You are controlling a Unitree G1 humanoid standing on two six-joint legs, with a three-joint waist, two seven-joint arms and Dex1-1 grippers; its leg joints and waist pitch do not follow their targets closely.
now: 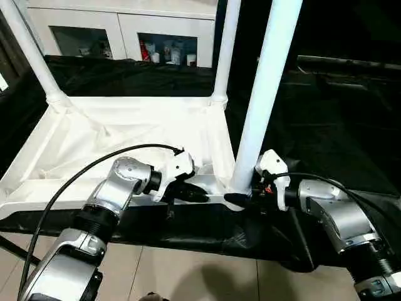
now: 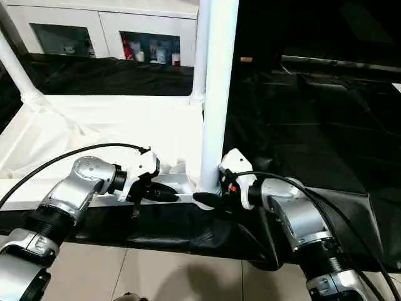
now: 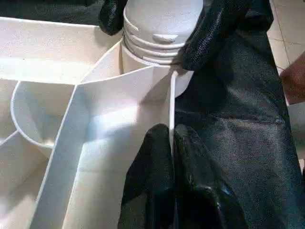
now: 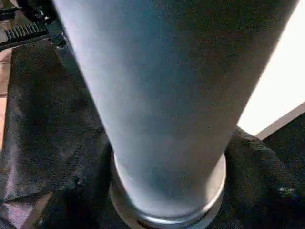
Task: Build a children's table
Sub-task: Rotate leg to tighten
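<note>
With the left gripper [image 1: 199, 195] pinching the ribbed white plastic tabletop's [image 1: 125, 135] rim, the right gripper [image 1: 241, 199] spans the white tubular near-corner leg [image 1: 266, 94], which already sits in its socket.

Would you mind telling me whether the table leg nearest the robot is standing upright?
Upright: the nearest leg rises straight from the tabletop's near corner socket.

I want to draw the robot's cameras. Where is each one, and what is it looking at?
Left eye view: on the head, looking down at the upside-down table top; both silver forearms show, with the left gripper and right gripper.
Right eye view: beside it, the same scene.
Left wrist view: on the left wrist, looking along its black fingers, shut on the top's rim.
Right wrist view: on the right wrist, close against the near leg.
Shared: both wrist views see that leg's foot in its corner socket.
</note>
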